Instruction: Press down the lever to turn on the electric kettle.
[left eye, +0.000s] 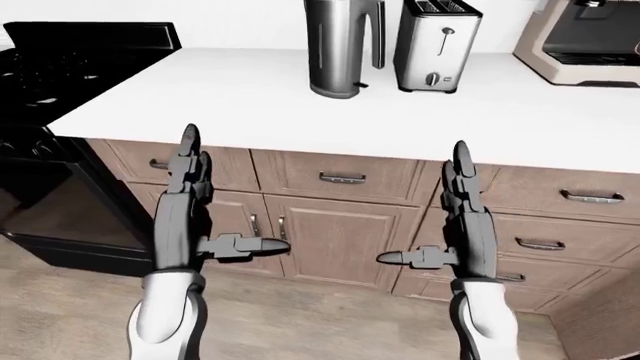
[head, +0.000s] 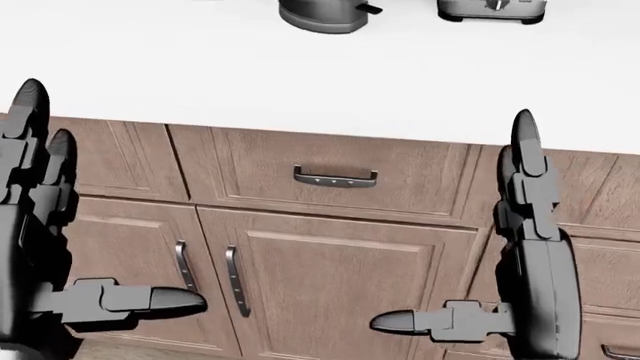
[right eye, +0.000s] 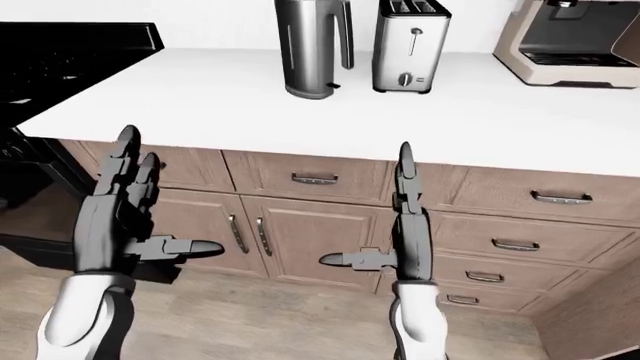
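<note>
The steel electric kettle (left eye: 340, 46) stands upright on the white counter (left eye: 250, 90), near the top of the left-eye view. A small black lever (left eye: 362, 85) sticks out at its base on the right; only the base (head: 322, 13) shows in the head view. My left hand (left eye: 222, 196) and right hand (left eye: 428, 206) are both open, fingers pointing up and thumbs turned inward. They hang below the counter edge before the cabinet doors, well short of the kettle, and hold nothing.
A steel toaster (left eye: 437, 46) stands just right of the kettle, and a beige coffee machine (left eye: 588, 41) sits at the far right. A black stove (left eye: 60, 82) borders the counter on the left. Wooden drawers and doors (head: 330, 247) with metal handles lie below.
</note>
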